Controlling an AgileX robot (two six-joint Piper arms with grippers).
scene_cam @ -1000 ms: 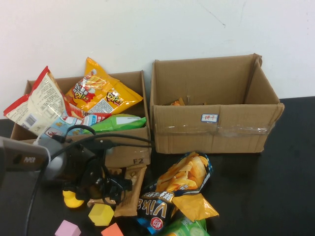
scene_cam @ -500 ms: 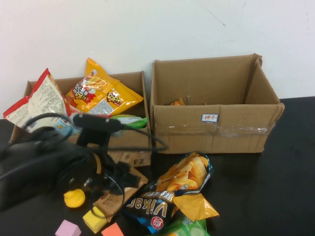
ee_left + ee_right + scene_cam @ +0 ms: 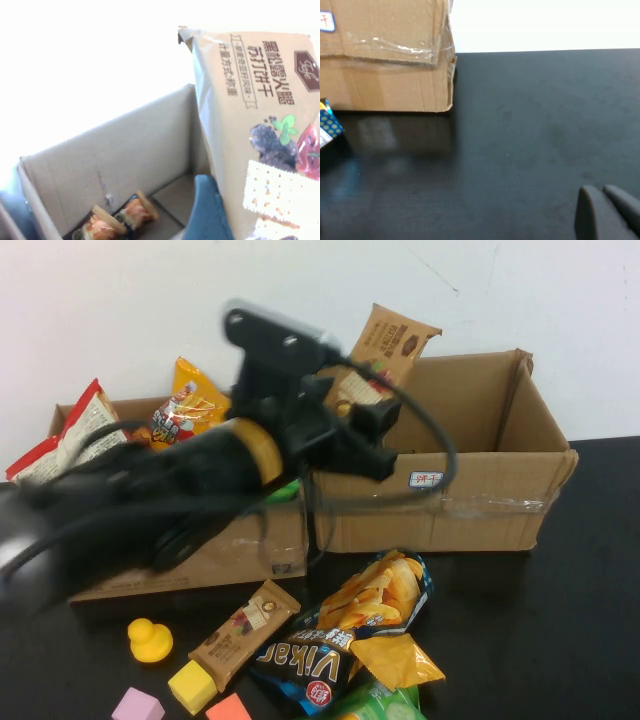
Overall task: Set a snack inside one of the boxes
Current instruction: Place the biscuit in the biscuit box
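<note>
My left gripper (image 3: 352, 408) is shut on a brown cracker packet (image 3: 385, 352) and holds it upright in the air over the near left corner of the right cardboard box (image 3: 440, 508). In the left wrist view the packet (image 3: 250, 100) fills the right side of the frame beside one blue finger (image 3: 207, 210), with the box's inner wall (image 3: 120, 165) and two small wrapped snacks (image 3: 117, 220) on its floor below. My right gripper (image 3: 609, 212) is shut and empty, well above the black table to the right of that box; it is out of the high view.
The left box (image 3: 230, 552) is full of snack bags (image 3: 195, 420). On the table in front lie a brown snack bar (image 3: 240, 632), a chips bag (image 3: 385, 590), a dark bag (image 3: 300, 665), a yellow duck (image 3: 150, 640) and coloured blocks (image 3: 192, 687).
My left arm has risen from the snack pile on the table and swung up and right with the brown packet, to above the right box. One brown bar stayed on the table.
</note>
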